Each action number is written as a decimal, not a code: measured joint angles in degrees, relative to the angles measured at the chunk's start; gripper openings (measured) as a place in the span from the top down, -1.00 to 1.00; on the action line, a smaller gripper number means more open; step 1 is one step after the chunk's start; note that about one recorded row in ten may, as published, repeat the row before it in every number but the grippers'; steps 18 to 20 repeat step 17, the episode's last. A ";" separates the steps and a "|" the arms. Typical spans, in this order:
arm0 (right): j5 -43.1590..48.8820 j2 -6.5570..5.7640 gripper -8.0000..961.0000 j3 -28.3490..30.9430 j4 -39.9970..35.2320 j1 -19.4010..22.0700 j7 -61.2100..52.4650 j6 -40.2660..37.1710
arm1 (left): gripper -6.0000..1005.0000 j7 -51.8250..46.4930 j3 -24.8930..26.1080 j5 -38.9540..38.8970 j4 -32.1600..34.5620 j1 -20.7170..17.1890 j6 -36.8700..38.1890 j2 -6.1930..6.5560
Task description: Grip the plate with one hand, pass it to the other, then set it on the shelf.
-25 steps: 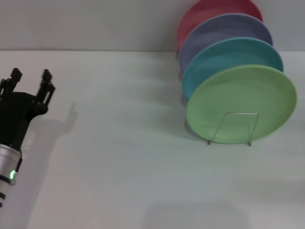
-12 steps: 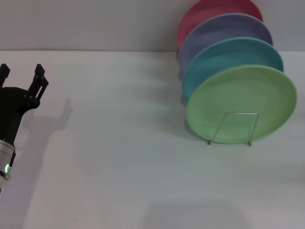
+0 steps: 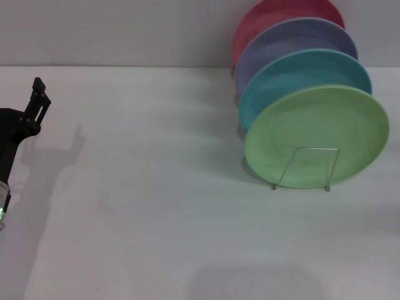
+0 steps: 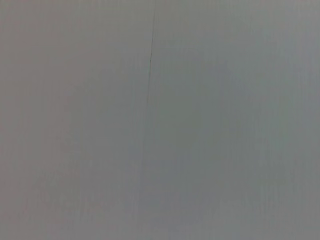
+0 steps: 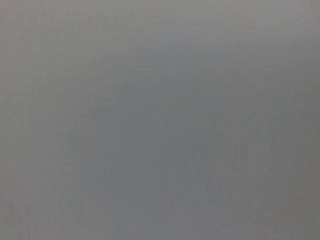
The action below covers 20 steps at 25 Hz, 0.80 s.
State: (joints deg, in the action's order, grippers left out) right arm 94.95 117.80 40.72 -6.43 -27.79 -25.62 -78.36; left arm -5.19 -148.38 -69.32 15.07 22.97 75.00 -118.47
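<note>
While the white tabletop [image 3: 156, 206] fills most of the head view, the four plates stand on edge in a row far to the right of the left end effector [image 3: 25, 115], well apart from it. The light green plate [image 3: 315, 134] is the frontmost and leans in the wire shelf [image 3: 306, 167], whose thin loop crosses its lower face. Behind it, partly hidden, stand a teal plate [image 3: 300, 69], a lavender plate [image 3: 294, 40] and a red plate [image 3: 275, 12], each farther back. The left end effector sits at the left edge above the tabletop with only one black finger [image 3: 39, 100] showing, and it stands open. Both wrist views show plain grey surface.
</note>
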 joint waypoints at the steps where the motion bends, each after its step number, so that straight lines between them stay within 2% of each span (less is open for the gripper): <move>1: -0.08 0.10 -0.30 -0.01 0.09 -0.01 0.11 0.03 | -0.67 0.00 -0.05 0.01 -0.02 0.03 -0.20 -0.03; 8: -0.09 0.60 -0.30 -0.03 0.49 -0.04 2.67 -0.48 | -0.67 -0.01 -0.31 0.08 -0.04 -0.07 -1.61 -0.13; 11: -0.09 0.95 -0.30 -0.03 0.73 -0.07 3.63 -0.48 | -0.67 -3.59 0.02 0.06 -0.04 0.03 -1.36 -0.17; 20: -0.09 0.96 -0.30 -0.03 1.14 0.15 3.68 -0.49 | -0.67 -3.37 0.03 0.05 -0.18 0.62 -1.86 -0.18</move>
